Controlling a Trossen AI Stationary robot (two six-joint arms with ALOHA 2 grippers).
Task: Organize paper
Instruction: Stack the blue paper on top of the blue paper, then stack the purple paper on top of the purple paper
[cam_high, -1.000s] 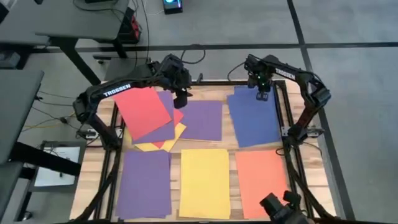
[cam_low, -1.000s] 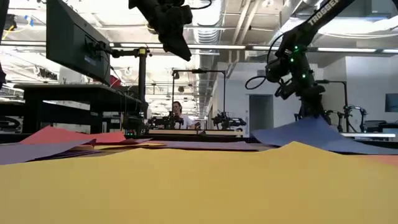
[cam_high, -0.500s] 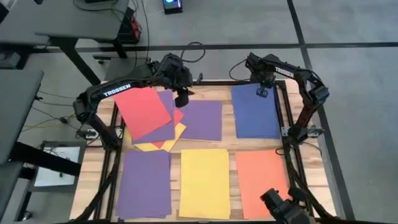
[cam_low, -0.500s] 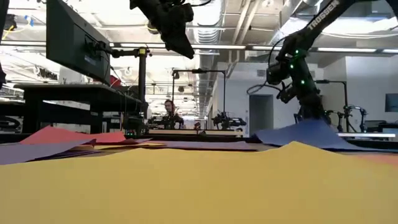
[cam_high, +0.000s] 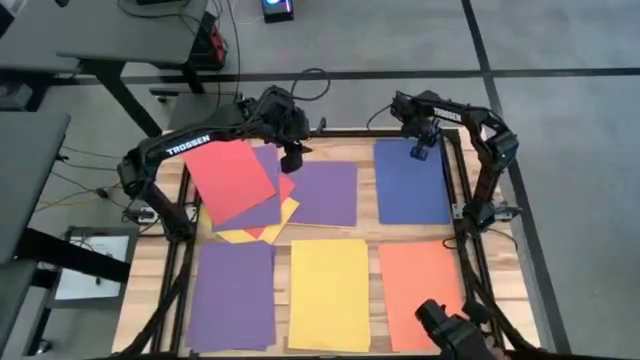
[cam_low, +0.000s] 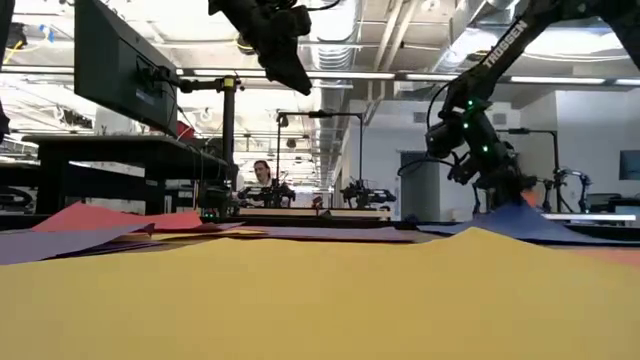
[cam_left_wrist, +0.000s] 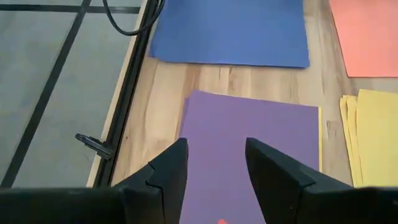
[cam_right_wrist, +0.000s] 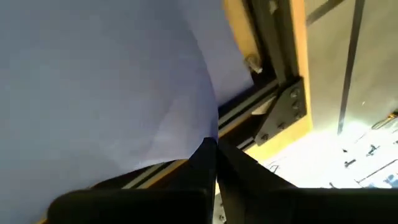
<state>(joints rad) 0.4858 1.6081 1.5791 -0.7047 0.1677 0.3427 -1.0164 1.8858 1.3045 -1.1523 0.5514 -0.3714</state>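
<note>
Blue sheet (cam_high: 412, 181) lies at the table's far right, its far edge raised slightly; we see the right gripper (cam_high: 422, 152) at that edge. In the right wrist view its fingers (cam_right_wrist: 208, 163) are pressed together with the blue paper's edge caught between them, next to the table frame (cam_right_wrist: 273, 93).

Left gripper (cam_high: 291, 158) hangs above the far edge of a purple sheet (cam_high: 322, 193), apart from it; its fingers (cam_left_wrist: 166, 169) stand parted with nothing between them.

Beside that, we note a fanned pile: red sheet (cam_high: 230, 180) on top, purple, red and yellow beneath. Near row, left to right: purple (cam_high: 232, 294), yellow (cam_high: 328, 293), orange (cam_high: 421, 279). In the low view a person (cam_low: 262, 178) shows far behind the table.
</note>
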